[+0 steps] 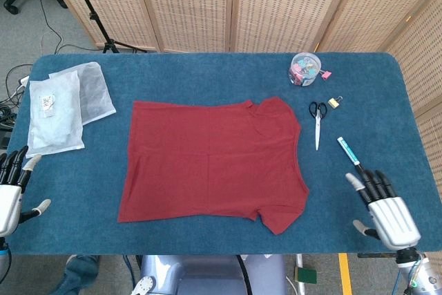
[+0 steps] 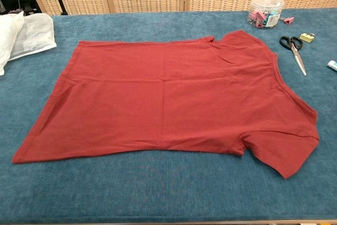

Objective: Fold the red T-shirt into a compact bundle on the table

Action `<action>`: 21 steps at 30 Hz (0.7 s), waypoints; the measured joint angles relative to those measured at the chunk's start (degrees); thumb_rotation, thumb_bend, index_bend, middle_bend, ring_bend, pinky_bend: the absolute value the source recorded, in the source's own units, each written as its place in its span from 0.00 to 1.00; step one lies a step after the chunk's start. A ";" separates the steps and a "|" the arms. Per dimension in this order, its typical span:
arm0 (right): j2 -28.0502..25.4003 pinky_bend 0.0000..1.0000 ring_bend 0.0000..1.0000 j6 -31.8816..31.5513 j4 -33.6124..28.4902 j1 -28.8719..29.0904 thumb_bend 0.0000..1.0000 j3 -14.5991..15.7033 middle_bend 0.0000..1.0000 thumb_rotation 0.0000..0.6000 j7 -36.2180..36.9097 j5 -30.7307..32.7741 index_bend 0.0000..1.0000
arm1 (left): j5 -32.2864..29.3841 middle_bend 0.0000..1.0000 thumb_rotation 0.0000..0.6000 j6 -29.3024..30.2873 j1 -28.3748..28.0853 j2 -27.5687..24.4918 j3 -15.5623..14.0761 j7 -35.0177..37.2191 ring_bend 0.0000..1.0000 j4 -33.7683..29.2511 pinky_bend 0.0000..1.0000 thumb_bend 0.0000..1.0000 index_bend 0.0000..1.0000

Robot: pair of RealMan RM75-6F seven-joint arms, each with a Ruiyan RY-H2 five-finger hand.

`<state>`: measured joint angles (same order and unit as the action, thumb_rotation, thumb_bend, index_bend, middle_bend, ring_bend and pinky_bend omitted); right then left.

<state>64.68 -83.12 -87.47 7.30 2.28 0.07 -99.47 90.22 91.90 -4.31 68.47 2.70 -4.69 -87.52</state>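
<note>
The red T-shirt (image 1: 213,159) lies spread flat in the middle of the blue table (image 1: 207,77), not yet folded. In the head view its hem is toward the left side and its neck and sleeves toward the right; one sleeve points to the far edge of the table and the other juts out at the near right corner of the cloth. The chest view shows the same shirt (image 2: 168,96) lying smooth with only faint creases.

The left hand (image 1: 10,191) sits at the near left edge of the table, well apart from the shirt. Its fingers are apart and it holds nothing. The right hand (image 1: 383,205) is over the near right part of the table, its dark fingertips pointing away from the robot, fingers slightly spread and empty. It is near the shirt's lower sleeve but not touching it. Neither hand shows in the chest view.

Just beyond the right hand's fingertips lies a pen (image 1: 351,155), slanted on the table. Further back, a pair of scissors (image 1: 317,121) lies with its black handles toward the far side, right of the shirt's neckline. A small yellow clip (image 1: 335,102) lies just beside the scissors' handles. A clear tub of coloured clips (image 1: 304,69) stands near the far edge, with one pink clip (image 1: 326,74) loose beside it. At the far left corner, two white plastic bags (image 1: 65,103) lie overlapping, apart from the shirt.
</note>
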 measured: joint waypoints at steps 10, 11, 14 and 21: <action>8.18 0.00 0.00 2.53 9.00 5.02 0.00 4.71 0.00 1.00 0.12 -12.88 0.14 | -0.64 0.00 1.00 0.01 0.14 -0.01 0.40 -0.26 0.00 -0.29 0.00 0.00 0.00; 9.36 0.00 0.00 2.59 9.79 5.69 0.00 4.85 0.00 1.00 0.00 -13.66 0.14 | -0.77 0.00 1.00 -0.05 0.14 0.00 0.45 -0.27 0.00 -0.28 0.00 0.00 0.00; 11.45 0.00 0.00 2.76 10.97 7.07 0.00 4.88 0.00 1.00 -0.92 -14.71 0.16 | -1.06 0.00 1.00 -0.24 0.10 0.04 0.60 -0.27 0.00 -0.26 0.00 0.00 0.00; 14.12 0.00 0.00 5.41 11.66 9.47 0.00 4.39 0.00 1.00 -2.55 -14.74 0.19 | -1.73 0.00 1.00 -0.70 -0.05 0.15 0.93 -0.51 0.00 -0.20 0.00 0.00 0.00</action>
<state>78.80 -77.71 -75.80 16.77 6.67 -2.48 -114.21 88.49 91.20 -4.36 68.62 3.63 -5.21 -87.72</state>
